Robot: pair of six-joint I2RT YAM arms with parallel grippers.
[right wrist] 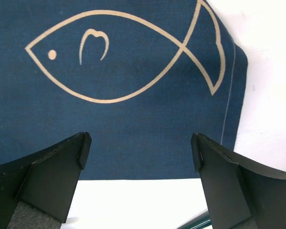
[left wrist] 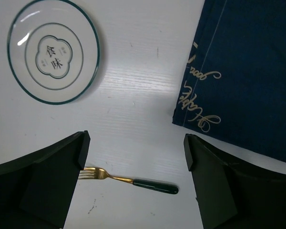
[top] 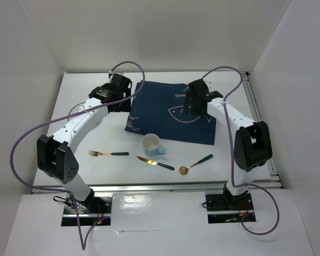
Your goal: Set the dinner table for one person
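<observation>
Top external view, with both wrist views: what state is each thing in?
dinner table, not yet set
placemat, spread flat, skewed
cup, upright, at the placemat's near edge
plate, right side up, empty, off the placemat
fork, lying flat
knife, lying flat
spoon, lying flat
left hand, open, empty
right hand, open, empty, above the placemat

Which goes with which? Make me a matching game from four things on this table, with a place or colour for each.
Things:
1. fork
2. cup
3. spoon
4. plate

Descriptions:
A. clear with a teal rim, left of the placemat
B. rightmost piece of cutlery
C. leftmost piece of cutlery
D. pale blue, by the placemat's near edge

Pairs: 1-C, 2-D, 3-B, 4-A.
</observation>
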